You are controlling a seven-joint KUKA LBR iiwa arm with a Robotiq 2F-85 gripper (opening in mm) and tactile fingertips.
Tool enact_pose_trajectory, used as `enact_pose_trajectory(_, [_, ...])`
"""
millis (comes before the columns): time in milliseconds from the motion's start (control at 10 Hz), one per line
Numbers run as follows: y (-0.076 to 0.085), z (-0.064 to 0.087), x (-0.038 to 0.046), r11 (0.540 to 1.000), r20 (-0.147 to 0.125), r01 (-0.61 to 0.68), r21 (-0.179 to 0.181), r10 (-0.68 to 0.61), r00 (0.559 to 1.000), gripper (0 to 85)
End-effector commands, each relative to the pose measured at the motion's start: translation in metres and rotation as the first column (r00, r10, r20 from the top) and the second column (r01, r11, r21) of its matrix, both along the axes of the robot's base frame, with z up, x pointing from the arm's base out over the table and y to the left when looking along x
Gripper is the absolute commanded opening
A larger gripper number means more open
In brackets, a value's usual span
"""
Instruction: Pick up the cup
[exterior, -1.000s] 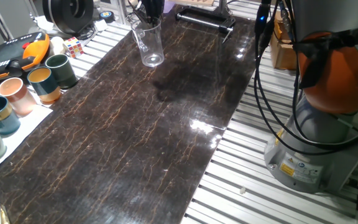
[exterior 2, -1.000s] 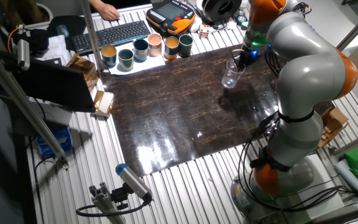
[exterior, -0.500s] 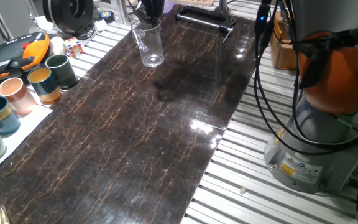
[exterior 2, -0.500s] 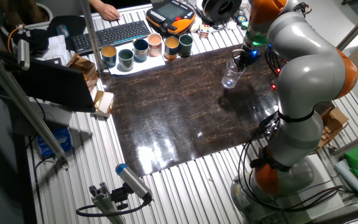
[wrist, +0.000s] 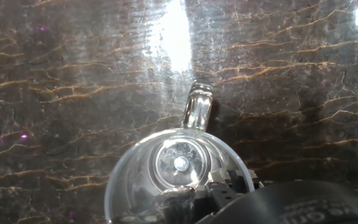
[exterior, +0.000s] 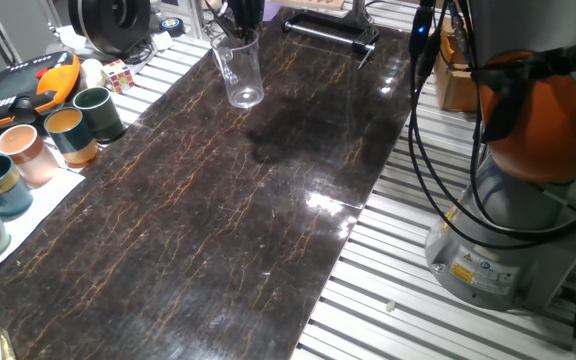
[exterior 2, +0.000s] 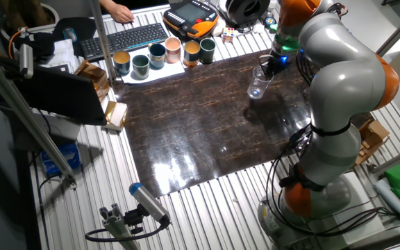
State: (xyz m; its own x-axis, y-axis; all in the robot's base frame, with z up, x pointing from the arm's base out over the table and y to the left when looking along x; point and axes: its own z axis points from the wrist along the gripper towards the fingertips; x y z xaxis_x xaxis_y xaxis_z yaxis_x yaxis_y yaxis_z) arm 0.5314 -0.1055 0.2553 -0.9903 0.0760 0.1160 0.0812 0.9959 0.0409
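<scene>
Dark marble-patterned tabletop with gold veining fills most of the scene, set on a ribbed metal bench. Beside it stands the grey and orange KUKA arm, bent over so that its gripper hangs above the far end of the slab. At the gripper is the cup, a clear mug upright with its thick round base down; in the other fixed view the cup sits just below the lit wrist. The hand view looks straight down into the cup, whose rim is a wide ring around the shiny base, with a dark finger crossing its near edge. One finger appears to reach inside the rim and one outside, yet whether they press the wall or stand free of it cannot be told. Well off to the side of the gripper, a row of coloured mugs stands on a white sheet, and near them lies an orange and black teach pendant, with a small Rubik's cube just beside it.
</scene>
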Motion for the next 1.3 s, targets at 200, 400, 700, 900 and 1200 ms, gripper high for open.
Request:
enact_pose_trajectory(200, [0.0002, -0.0002, 0.0002, 1.0, 0.015, -0.011, -0.017, 0.011, 1.0, 0.7])
enact_pose_trajectory(400, [0.0005, -0.0004, 0.0004, 1.0, 0.023, -0.015, -0.027, 0.016, 1.0, 0.7])
enact_pose_trajectory(700, [0.0012, -0.0008, 0.0006, 0.999, 0.03, -0.026, -0.04, 0.027, 0.999, 0.7])
enact_pose_trajectory(900, [0.0012, -0.0009, 0.0005, 0.999, 0.03, -0.026, -0.04, 0.027, 0.999, 0.7])
enact_pose_trajectory(1200, [0.0025, -0.0016, 0.0006, 0.999, 0.029, -0.019, -0.036, 0.021, 0.999, 0.7])
